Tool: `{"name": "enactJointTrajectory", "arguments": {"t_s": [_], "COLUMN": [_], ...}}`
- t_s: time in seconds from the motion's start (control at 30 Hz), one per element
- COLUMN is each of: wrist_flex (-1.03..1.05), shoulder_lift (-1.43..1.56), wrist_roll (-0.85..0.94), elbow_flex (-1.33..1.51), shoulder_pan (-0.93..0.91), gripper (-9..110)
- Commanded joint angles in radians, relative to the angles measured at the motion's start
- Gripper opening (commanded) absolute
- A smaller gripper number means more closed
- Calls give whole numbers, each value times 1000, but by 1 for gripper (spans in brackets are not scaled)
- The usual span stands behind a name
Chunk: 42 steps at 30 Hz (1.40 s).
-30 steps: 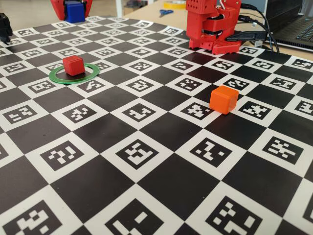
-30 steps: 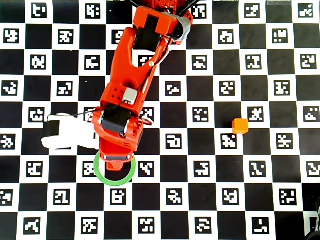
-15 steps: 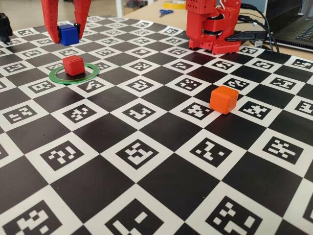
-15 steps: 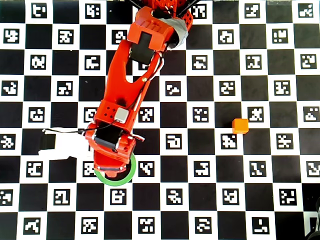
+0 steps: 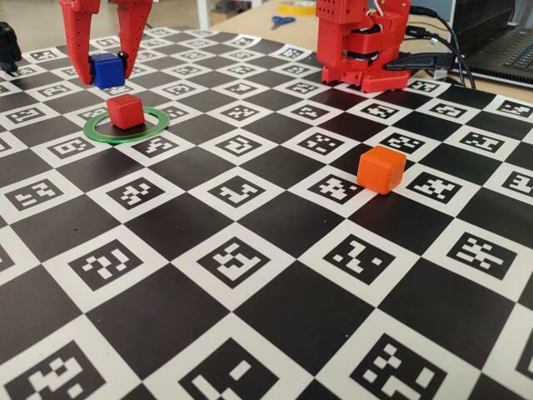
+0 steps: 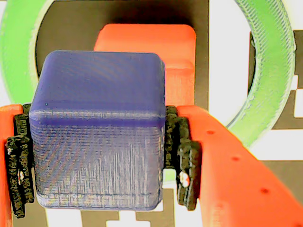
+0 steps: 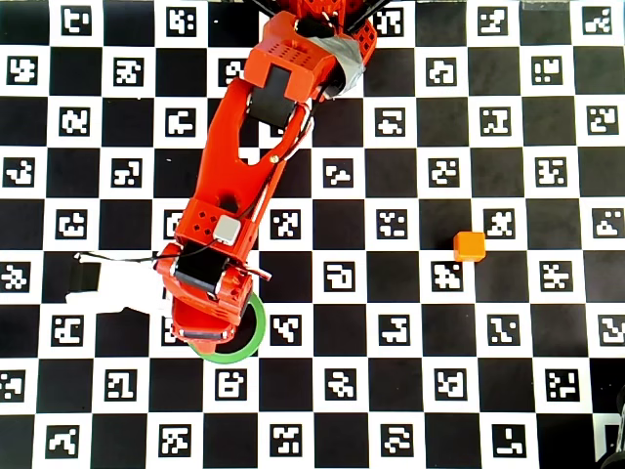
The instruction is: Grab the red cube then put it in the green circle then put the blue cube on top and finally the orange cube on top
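In the fixed view my red gripper [image 5: 106, 75] is shut on the blue cube [image 5: 106, 69], which hangs just above the board. The red cube [image 5: 125, 110] sits inside the green circle [image 5: 127, 129], a little below and to the right of the blue one, apart from it. The wrist view shows the blue cube [image 6: 99, 127] clamped between the black pads [image 6: 182, 156] of the gripper [image 6: 100, 156]. There the red cube [image 6: 156, 42] peeks out beyond it, with the green circle [image 6: 270, 71] around. The orange cube [image 5: 381, 169] [image 7: 470, 245] lies alone to the right. From overhead the arm hides both cubes and most of the green circle [image 7: 254, 337].
The checkerboard mat [image 5: 250, 250] with printed markers covers the table. The arm's red base [image 5: 362, 42] stands at the back. Behind it lie scissors [image 5: 282, 21], a laptop [image 5: 508, 42] and cables. A black object [image 5: 8, 46] sits at the left edge.
The gripper has come down with the blue cube and shifted slightly left in the fixed view, closer to the red cube. Overhead, the arm has swung left and covers less of the green circle.
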State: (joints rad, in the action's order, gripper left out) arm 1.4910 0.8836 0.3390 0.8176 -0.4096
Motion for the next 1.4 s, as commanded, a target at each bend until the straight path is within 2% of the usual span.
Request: {"name": "enactJointTrajectory", "arguments": {"t_s": [0.0, 1.0, 1.1, 1.37], "wrist_flex": [-18, -35, -38, -40], "shoulder_lift": [48, 58, 61, 72], "wrist_roll": [-11, -29, -34, -38], "elbow_flex": [2, 67, 74, 81], "shoulder_pan": [12, 35, 32, 26], "gripper": [7, 8, 13, 35]}}
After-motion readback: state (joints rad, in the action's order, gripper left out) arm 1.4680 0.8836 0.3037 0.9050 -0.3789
